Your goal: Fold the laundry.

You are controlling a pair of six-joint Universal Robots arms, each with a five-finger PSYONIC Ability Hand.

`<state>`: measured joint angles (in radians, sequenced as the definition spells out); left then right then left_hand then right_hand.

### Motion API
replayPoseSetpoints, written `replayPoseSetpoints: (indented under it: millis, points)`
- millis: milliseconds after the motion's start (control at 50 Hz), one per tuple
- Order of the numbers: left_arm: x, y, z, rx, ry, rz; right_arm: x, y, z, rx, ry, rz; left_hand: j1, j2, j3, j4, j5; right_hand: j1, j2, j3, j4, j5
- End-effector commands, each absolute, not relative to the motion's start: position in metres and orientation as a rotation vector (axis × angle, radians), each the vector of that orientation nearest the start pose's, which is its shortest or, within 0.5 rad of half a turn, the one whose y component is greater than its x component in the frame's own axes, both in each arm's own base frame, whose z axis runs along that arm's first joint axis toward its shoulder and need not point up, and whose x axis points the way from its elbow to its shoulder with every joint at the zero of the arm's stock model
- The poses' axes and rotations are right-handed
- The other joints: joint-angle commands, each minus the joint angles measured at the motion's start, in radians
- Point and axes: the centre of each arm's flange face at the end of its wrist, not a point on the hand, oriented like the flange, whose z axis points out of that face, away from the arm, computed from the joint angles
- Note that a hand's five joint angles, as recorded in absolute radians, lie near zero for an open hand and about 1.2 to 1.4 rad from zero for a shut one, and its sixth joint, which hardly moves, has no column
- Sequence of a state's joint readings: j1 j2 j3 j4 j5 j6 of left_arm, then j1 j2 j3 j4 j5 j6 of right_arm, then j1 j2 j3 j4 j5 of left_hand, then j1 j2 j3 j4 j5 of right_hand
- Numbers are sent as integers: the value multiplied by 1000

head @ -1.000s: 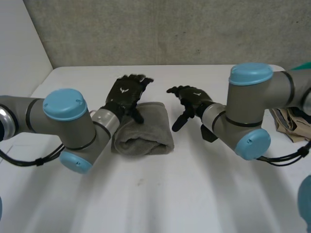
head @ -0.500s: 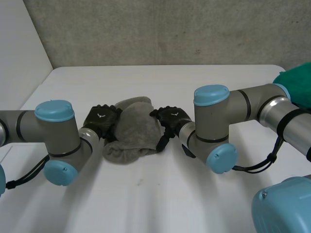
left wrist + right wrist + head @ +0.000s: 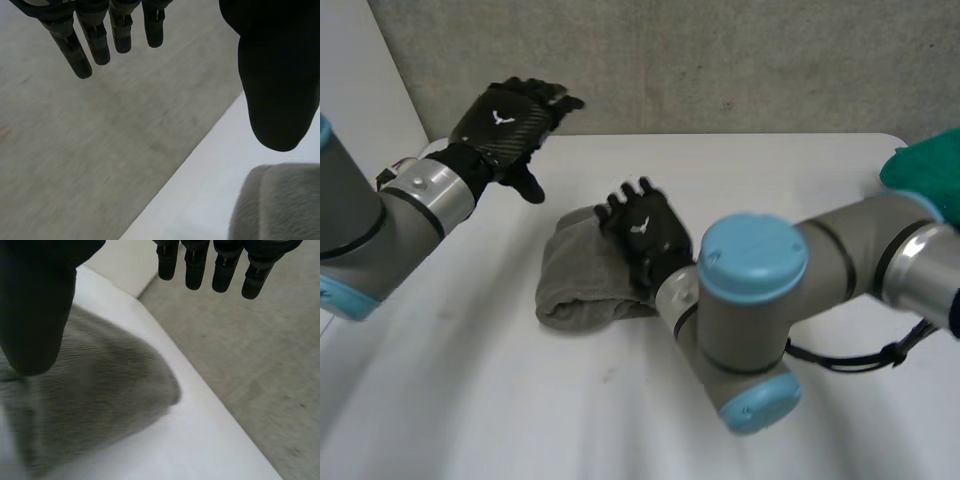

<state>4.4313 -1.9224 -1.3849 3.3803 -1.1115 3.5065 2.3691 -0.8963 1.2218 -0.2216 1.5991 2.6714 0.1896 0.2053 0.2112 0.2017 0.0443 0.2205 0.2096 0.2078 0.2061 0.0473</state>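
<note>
A folded grey towel (image 3: 578,280) lies on the white table (image 3: 750,180) near its middle. My right hand (image 3: 642,228) hovers over the towel's right side, fingers straight and spread, holding nothing. In the right wrist view the towel (image 3: 95,405) lies below the thumb (image 3: 35,305), and the fingers (image 3: 220,265) point past the table's far edge. My left hand (image 3: 505,120) is raised high at the back left, well clear of the towel, fingers straight. Its wrist view shows the thumb (image 3: 277,75) above a corner of the towel (image 3: 280,200).
A green cloth (image 3: 928,175) lies at the table's right edge. A grey concrete wall (image 3: 720,60) runs behind the table. A white panel (image 3: 360,80) stands at the left. My right arm's elbow (image 3: 750,320) is low over the table's front right.
Both hands have left the towel's sides. The left hand rose up and back to the left. The right hand lifted above the towel's right part. The towel stays folded.
</note>
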Motion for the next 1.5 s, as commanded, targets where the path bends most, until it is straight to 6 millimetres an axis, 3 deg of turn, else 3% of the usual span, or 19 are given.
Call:
replayPoseSetpoints:
  millis: [20,200,380,600,740,880,1020,1120,1300,1500]
  points:
    - [-273,-293,260,1698,1950,-2424,412,-193,142,-1367,1796,-1843,-15,-31,-37,-27,-44,-46,-35,-33,-32,-47]
    - [-276,-266,246,1975,1883,-2268,429,-202,112,-1423,1725,-1916,-15,-31,-37,-27,-44,-43,-32,-30,-29,-44]
    - [-279,-261,248,2019,1854,-2281,437,-216,107,-1439,1668,-2031,-15,-31,-37,-27,-44,-8,3,5,7,-9]
    - [-280,-263,254,2016,1839,-2304,439,-228,101,-1423,1673,-2049,-15,-31,-37,-27,-44,45,56,58,59,44]
    - [-281,-265,259,1986,1897,-2330,439,-234,100,-1408,1686,-2056,-15,-31,-37,-27,-44,45,56,58,60,44]
    - [-281,-269,269,1924,1977,-2374,431,-235,121,-1315,1746,-2012,-15,-31,-37,-27,-44,19,30,31,33,17]
    - [-283,-276,287,1733,2114,-2440,421,-237,134,-1237,1811,-1898,-15,-31,-37,-27,-44,19,30,31,33,17]
    - [-285,-282,302,1541,2161,-2527,419,-237,131,-1216,1836,-1819,-15,-31,-37,-27,-44,19,30,31,33,17]
    - [-285,-283,304,1506,2123,-2554,423,-240,113,-1228,1868,-1776,-15,-31,-37,-27,-44,27,38,40,42,26]
    - [-283,-285,302,1503,2131,-2546,429,-245,111,-1231,1843,-1809,-15,-31,-37,-27,-44,68,79,81,83,67]
